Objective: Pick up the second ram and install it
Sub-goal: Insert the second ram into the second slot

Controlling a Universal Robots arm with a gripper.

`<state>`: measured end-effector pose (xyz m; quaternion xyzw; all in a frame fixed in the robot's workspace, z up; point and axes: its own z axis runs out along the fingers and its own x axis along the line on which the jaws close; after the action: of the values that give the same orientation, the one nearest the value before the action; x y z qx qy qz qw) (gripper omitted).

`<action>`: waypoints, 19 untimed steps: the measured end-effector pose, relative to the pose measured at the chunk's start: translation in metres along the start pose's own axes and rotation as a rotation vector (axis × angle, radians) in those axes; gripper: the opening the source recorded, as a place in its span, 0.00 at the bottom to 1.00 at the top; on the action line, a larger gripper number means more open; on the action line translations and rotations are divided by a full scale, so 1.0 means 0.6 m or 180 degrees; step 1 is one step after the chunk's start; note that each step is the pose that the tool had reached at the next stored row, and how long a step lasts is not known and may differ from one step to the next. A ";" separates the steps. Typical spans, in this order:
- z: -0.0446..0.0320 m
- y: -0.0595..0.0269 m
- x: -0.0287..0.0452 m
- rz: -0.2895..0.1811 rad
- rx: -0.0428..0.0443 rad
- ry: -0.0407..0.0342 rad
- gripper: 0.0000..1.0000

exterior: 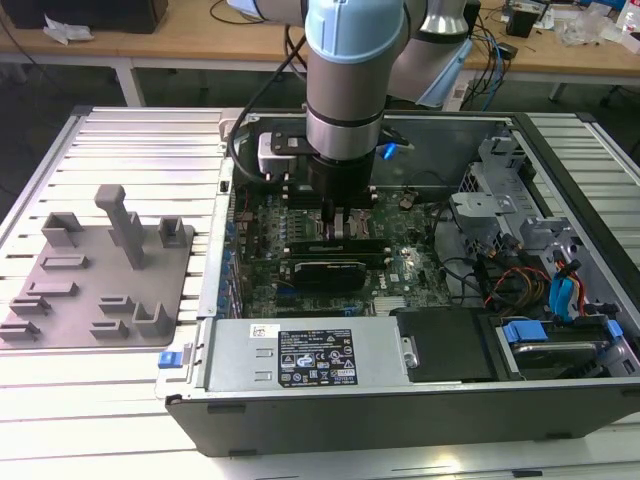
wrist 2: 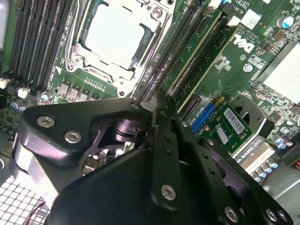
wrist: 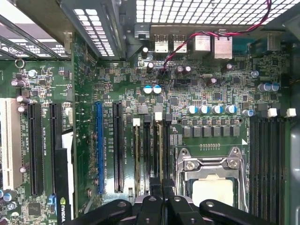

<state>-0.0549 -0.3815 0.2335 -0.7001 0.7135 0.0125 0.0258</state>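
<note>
Open computer case [exterior: 560, 400] takes up the centre and right of the exterior view, the arm [exterior: 355, 70] coming straight down into it from the top centre. Grey fixture plate [exterior: 95, 270] with upright posts sits at left on the slatted table [exterior: 120, 400], close beside the case, bare slats all around it. Inside the case the motherboard [exterior: 400, 270] is hemmed in by drive cages and cables at right. The gripper [exterior: 340, 222] hangs low over the memory slots just beside the processor socket [wrist 2: 115, 37]. In the second wrist view the gripper's fingers [wrist 2: 161, 117] are pressed together on the thin top edge of the second ram [wrist 2: 159, 84], which stands upright in a slot beside another seated stick [wrist 2: 194, 61]. The first wrist view puts the gripper [wrist: 161, 199] at bottom centre, over the slots between socket frame [wrist: 211, 164] and the blue expansion slot [wrist: 99, 145].
</note>
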 end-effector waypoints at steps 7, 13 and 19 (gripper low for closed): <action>-0.002 0.000 0.000 0.0002 0.0000 0.0000 0.09; -0.002 0.001 0.000 0.0002 0.0000 0.0000 0.09; -0.001 0.001 0.000 0.0002 -0.0001 0.0001 0.09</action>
<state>-0.0553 -0.3815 0.2341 -0.6998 0.7137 0.0125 0.0256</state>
